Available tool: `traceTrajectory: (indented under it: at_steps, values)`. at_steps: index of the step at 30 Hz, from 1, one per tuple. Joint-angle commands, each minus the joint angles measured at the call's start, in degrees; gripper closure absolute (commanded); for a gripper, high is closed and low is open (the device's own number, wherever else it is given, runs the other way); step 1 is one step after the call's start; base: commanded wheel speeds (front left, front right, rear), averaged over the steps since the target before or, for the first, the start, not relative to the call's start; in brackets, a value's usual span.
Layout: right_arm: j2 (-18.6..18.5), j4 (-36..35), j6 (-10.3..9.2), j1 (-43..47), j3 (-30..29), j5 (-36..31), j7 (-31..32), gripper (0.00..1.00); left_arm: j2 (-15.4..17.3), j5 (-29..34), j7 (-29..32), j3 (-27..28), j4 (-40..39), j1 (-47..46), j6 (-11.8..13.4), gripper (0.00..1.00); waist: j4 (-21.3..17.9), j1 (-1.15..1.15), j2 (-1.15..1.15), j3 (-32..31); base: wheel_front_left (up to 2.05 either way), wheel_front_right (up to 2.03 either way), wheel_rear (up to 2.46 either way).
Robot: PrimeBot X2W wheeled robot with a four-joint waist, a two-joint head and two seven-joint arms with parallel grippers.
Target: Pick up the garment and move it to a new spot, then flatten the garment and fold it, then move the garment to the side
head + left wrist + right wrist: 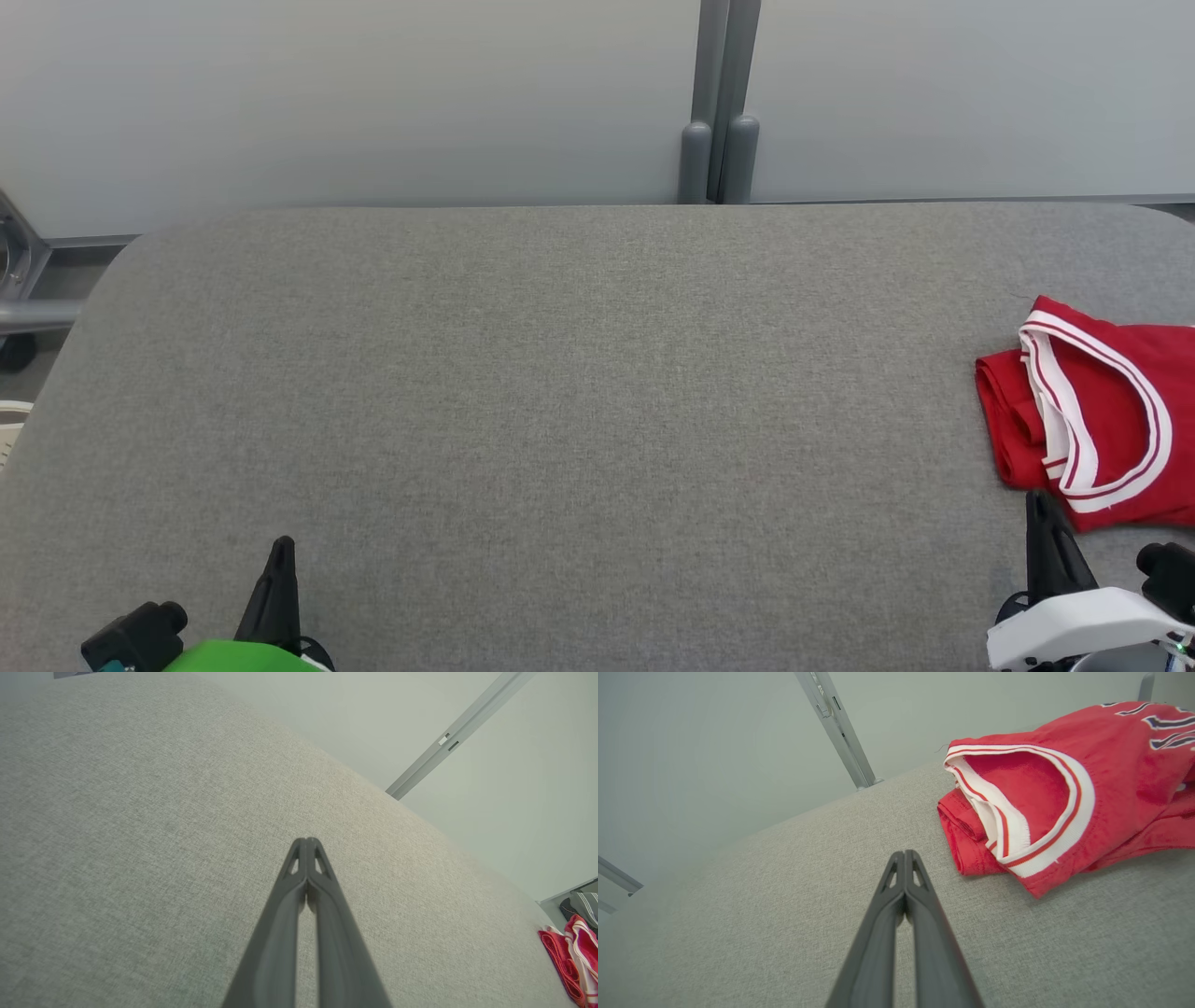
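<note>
The red garment (1111, 411) with white trim lies bunched at the grey worktop's (560, 392) right side, just beyond the right gripper (1038, 499), which, like the left gripper (283, 543), is clenched on nothing.

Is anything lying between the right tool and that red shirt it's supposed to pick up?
Nothing visible. Just grey tabletop lies between the shut right tool and the red garment, close ahead and slightly to its right.
</note>
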Motion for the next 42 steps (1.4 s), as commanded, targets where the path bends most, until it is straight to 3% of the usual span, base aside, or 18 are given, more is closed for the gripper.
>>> traceTrajectory:
  at_steps: [1, 23, 42]
  values:
    - [-0.6, -0.5, -0.01, -1.7, 0.1, 2.4, 0.4, 1.0, 0.1, -1.6, 0.3, 0.7, -0.9, -1.9, -0.1, 1.0, 0.0, 0.0, 0.08, 0.0, 0.0, 0.0, 0.0]
    - [-0.8, 0.4, -0.03, -4.6, 1.3, 23.2, 4.9, 1.0, -1.5, -16.3, 4.8, 3.6, -2.0, -4.3, -0.3, 1.0, -1.0, 0.0, 0.16, 0.2, 0.0, 0.0, 0.0]
    - [-1.0, 1.1, -0.02, -6.5, 2.1, 37.0, 7.9, 1.0, -2.7, -26.1, 7.8, 5.6, -2.7, -6.0, -0.4, 1.0, -1.8, 0.0, 0.22, 0.4, 0.0, 0.0, 0.0]
